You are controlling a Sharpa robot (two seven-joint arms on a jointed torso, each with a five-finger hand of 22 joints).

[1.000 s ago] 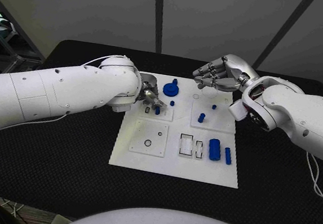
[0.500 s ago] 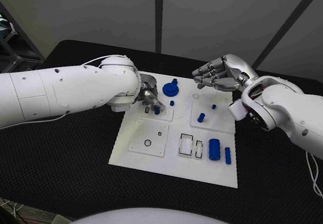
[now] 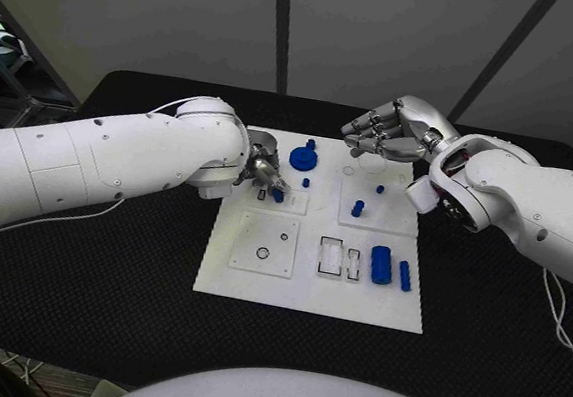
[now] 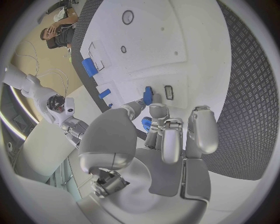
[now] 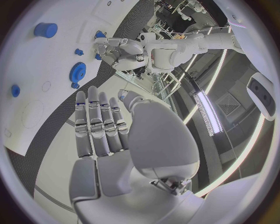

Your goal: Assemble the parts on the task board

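Observation:
The white task board (image 3: 256, 285) lies in the middle of the table. My left hand (image 3: 260, 168) reaches over its far left panel, and its thumb and fingertips (image 4: 156, 103) pinch a small blue peg (image 3: 279, 194) (image 4: 148, 95) standing beside a narrow slot (image 4: 169, 92). A blue gear (image 3: 303, 158) (image 5: 77, 72) sits just beyond it. My right hand (image 3: 384, 132) (image 5: 102, 126) hovers above the board's far right edge, fingers apart and holding nothing. Another blue peg (image 3: 357, 208) (image 5: 15, 90) stands on the far right panel.
A thick blue cylinder (image 3: 382, 264) (image 4: 88, 66) and a thin blue rod (image 3: 405, 275) lie on the board's near right part, beside two rectangular slots (image 3: 330, 256). The near left panel has a round hole (image 3: 264, 253). Black table surrounds the board.

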